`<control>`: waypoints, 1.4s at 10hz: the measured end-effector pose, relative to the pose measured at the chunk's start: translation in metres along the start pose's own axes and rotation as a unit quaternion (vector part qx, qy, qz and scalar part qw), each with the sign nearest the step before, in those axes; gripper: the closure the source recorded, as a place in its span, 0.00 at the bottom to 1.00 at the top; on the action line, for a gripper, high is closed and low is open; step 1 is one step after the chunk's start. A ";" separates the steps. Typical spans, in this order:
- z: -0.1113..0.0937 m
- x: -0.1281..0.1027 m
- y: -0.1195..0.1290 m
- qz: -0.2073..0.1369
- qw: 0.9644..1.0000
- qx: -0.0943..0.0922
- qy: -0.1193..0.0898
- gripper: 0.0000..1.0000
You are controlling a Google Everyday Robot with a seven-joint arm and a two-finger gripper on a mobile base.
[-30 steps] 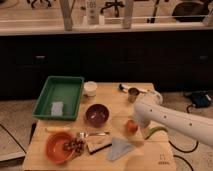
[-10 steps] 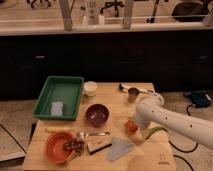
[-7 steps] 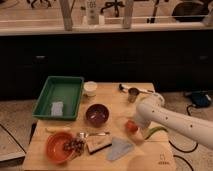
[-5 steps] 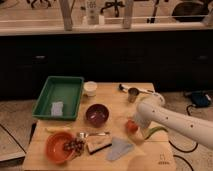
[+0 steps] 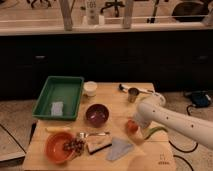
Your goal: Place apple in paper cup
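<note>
The apple is small, round and orange-red, and lies on the wooden table right of centre. My gripper sits at the end of the white arm, just above and to the right of the apple, very close to it or touching it. The paper cup is short and white. It stands upright at the back of the table beside the green tray, well to the left of the gripper.
A shiny metal cup stands behind the arm. A purple bowl, an orange bowl with food, a spoon, a grey cloth and a long green vegetable lie around the apple.
Over three seconds the arm's end has come down a little. The apple and cup have not moved.
</note>
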 end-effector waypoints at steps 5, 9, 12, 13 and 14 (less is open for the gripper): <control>0.000 0.002 0.000 -0.007 1.000 0.003 -0.004 0.20; -0.001 0.002 0.000 -0.013 1.000 0.003 -0.006 0.20; 0.000 0.000 0.000 -0.022 1.000 0.002 -0.007 0.20; 0.000 0.000 0.000 -0.022 1.000 0.002 -0.008 0.20; 0.000 0.000 0.000 -0.023 1.000 0.002 -0.008 0.20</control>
